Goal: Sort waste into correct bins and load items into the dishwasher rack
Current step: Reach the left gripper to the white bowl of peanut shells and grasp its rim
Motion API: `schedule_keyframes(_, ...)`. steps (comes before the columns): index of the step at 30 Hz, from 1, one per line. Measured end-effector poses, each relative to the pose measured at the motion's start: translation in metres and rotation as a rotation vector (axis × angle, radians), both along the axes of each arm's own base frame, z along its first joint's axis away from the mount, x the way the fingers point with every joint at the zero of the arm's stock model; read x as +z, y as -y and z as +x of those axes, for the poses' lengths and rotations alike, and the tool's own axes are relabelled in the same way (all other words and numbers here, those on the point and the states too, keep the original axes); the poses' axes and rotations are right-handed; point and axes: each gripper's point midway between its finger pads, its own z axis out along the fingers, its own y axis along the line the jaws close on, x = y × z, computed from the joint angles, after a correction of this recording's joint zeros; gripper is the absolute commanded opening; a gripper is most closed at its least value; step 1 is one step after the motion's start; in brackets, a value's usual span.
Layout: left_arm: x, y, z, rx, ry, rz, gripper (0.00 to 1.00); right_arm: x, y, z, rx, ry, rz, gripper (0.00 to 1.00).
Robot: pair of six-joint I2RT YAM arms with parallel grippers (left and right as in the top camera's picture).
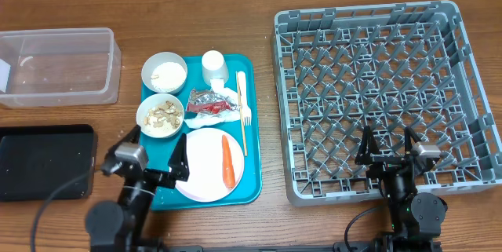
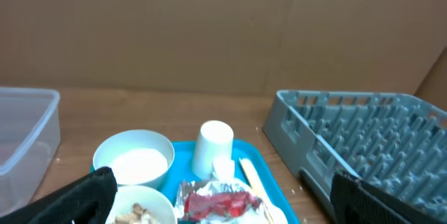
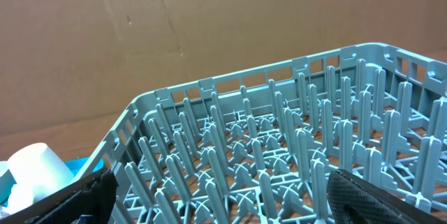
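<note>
Overhead, left: left gripper (image 1: 157, 150), jaws apart, sits at the teal tray's (image 1: 196, 75) near-left corner, with one finger over the plate's (image 1: 202, 175) left rim; the carrot (image 1: 227, 162) lies on the plate, just right of it.
Overhead, right: right gripper (image 1: 389, 147), jaws apart, is over the rack's (image 1: 361, 12) near edge.
Overhead, bins: tub (image 1: 55, 65) and black tray (image 1: 43, 160) lie left of the teal tray.
Left wrist: fingers (image 2: 77, 199) are spread wide; the wrapper (image 2: 220, 203) and cup (image 2: 211, 144) lie ahead between them.
Right wrist: fingers (image 3: 77, 196) are spread; the rack's pegs fill the gap ahead.
</note>
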Motion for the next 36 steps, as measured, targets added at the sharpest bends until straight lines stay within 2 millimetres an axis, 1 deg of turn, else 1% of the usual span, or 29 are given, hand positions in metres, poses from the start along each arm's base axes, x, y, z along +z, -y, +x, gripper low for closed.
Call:
schedule_keyframes(3, -0.001, 0.0, 0.01, -0.002, -0.178, 0.001, 1.0, 0.0, 0.0, 0.0, 0.0, 0.0, 0.0, 1.0)
schedule_keyframes(7, -0.01, 0.002, 0.038, -0.028, -0.418, -0.008, 1.0, 0.0, 0.0, 0.0, 0.0, -0.001, 0.0, 1.0)
schedule_keyframes(9, -0.014, 0.009, 0.051, -0.075, -0.509, -0.025, 1.0, 0.0, 0.0, 0.0, 0.0, 0.0, 0.0, 1.0)
schedule_keyframes(13, -0.021, 0.023, 0.07, -0.173, -0.648, -0.061, 1.0, 0.0, 0.0, 0.0, 0.0, 0.0, 0.0, 1.0)
schedule_keyframes(15, -0.028, 0.025, 0.073, -0.184, -0.734, -0.073, 1.0, 0.0, 0.0, 0.0, 0.0, 0.0, 0.0, 1.0)
schedule_keyframes(17, -0.042, 0.022, 0.07, -0.16, -0.872, -0.081, 1.0, 0.0, 0.0, 0.0, 0.0, 0.001, 0.0, 1.0)
schedule_keyframes(20, -0.061, 0.018, 0.071, -0.11, -1.008, -0.063, 1.0, 0.0, 0.0, 0.0, 0.001, 0.0, 0.0, 1.0)
schedule_keyframes(26, -0.091, 0.016, 0.077, -0.065, -1.12, -0.034, 1.0, 0.0, 0.0, 0.0, 0.0, 0.0, 0.0, 1.0)
schedule_keyframes(29, -0.105, 0.014, 0.072, -0.051, -1.191, -0.031, 1.0, 0.0, 0.0, 0.0, 0.0, 0.0, 0.0, 1.0)
schedule_keyframes(33, -0.119, 0.012, 0.07, -0.045, -1.247, -0.028, 1.0, 0.0, 0.0, 0.0, 0.0, 0.0, 0.0, 1.0)
schedule_keyframes(36, -0.129, 0.013, 0.076, -0.047, -1.261, -0.023, 1.0, 0.0, 0.0, 0.0, 0.0, 0.0, 0.0, 1.0)
